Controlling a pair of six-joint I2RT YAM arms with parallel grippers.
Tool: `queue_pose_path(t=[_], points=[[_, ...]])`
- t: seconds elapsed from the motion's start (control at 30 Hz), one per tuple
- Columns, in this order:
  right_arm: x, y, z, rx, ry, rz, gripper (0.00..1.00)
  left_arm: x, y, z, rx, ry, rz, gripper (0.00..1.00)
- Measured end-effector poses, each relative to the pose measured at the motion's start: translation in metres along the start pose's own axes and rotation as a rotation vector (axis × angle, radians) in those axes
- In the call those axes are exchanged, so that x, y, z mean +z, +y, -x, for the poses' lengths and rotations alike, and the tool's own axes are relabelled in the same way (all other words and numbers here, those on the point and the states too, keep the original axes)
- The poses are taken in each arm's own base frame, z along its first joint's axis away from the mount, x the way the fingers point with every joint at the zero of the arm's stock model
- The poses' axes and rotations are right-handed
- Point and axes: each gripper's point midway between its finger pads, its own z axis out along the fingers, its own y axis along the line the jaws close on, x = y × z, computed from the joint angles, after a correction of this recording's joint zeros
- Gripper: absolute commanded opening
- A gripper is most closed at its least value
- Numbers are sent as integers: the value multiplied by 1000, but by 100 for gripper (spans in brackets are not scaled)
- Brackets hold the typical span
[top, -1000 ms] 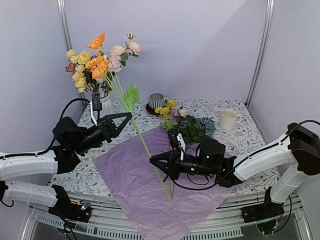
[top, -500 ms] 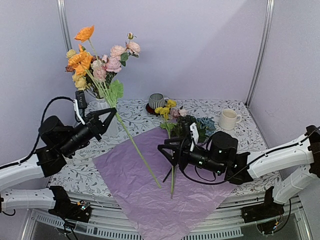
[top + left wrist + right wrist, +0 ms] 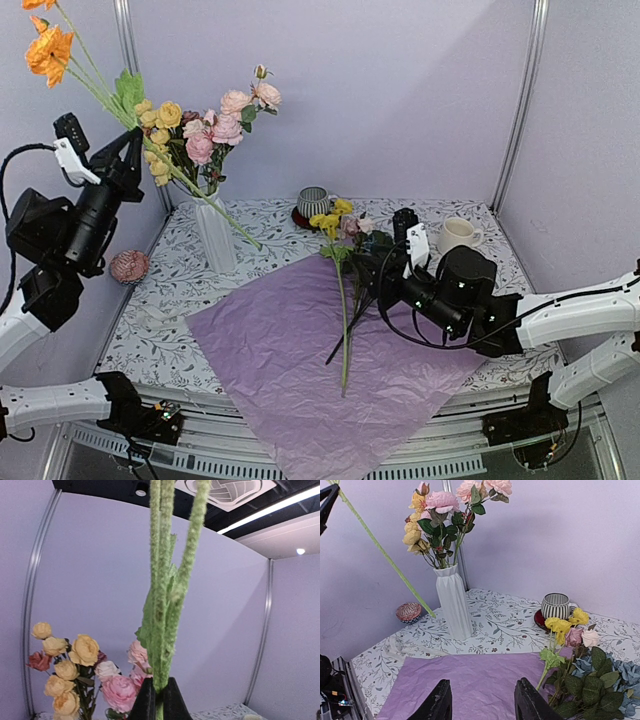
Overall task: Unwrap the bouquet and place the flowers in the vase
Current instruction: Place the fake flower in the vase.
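Flowers (image 3: 372,250) left on the pink-lilac paper (image 3: 290,370) at centre frame can wait, because the action is in the upper left. The left gripper (image 3: 128,152) has swung high off the sheet with the orange spray (image 3: 48,45), jaws clenched tight on its green stems, and the left wrist view confirms it. A second ago both arms had that stem low over the paper. Now the right gripper (image 3: 482,702) has let go and drawn back to the right, fingers spread with nothing between them, poised above the sheet near the remaining yellow, pink and blue blooms. Handover done!

The vase (image 3: 215,238) stands left of centre at the back, already carrying a bunch of yellow and pink blooms. The spray's long stem slants down and to the right from the gripper, and its foot hangs low by the vase body, not over the rim. Whether it is in front of the vase or just to one side, I can't quite call from these angles.

One arm owns the stem now. My read is that the foot must rise above the flared mouth and be steered in among the stems there, without knocking that slim vase.
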Motion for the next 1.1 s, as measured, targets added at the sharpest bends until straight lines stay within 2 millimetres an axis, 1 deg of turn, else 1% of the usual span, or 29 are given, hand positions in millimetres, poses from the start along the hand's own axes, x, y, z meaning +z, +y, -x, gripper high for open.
queue_pose_path(t=[0.07, 0.17, 0.23, 0.3, 0.5, 0.67, 0.73, 0.83, 1.1], points=[[1, -4, -1, -41, 10, -18, 44, 10, 12, 9, 42, -8, 71, 0], [4, -5, 3, -93, 13, -32, 44, 21, 29, 18, 87, -18, 157, 0], [6, -6, 4, -127, 11, -38, 44, 27, 40, 20, 117, -20, 201, 0], [9, -6, 2, -156, 16, -46, 44, 33, 45, 20, 154, -16, 225, 0], [18, -11, -20, -200, 43, -70, 43, 56, 46, 32, 253, -11, 277, 0], [19, -19, -48, -222, 91, -89, 43, 63, 45, 36, 322, -4, 285, 0], [20, -20, -54, -228, 104, -91, 43, 63, 45, 40, 343, -9, 287, 0], [21, -20, -59, -232, 114, -92, 43, 63, 46, 49, 358, -21, 294, 0], [21, -21, -58, -230, 110, -92, 43, 56, 47, 62, 359, -47, 304, 0]])
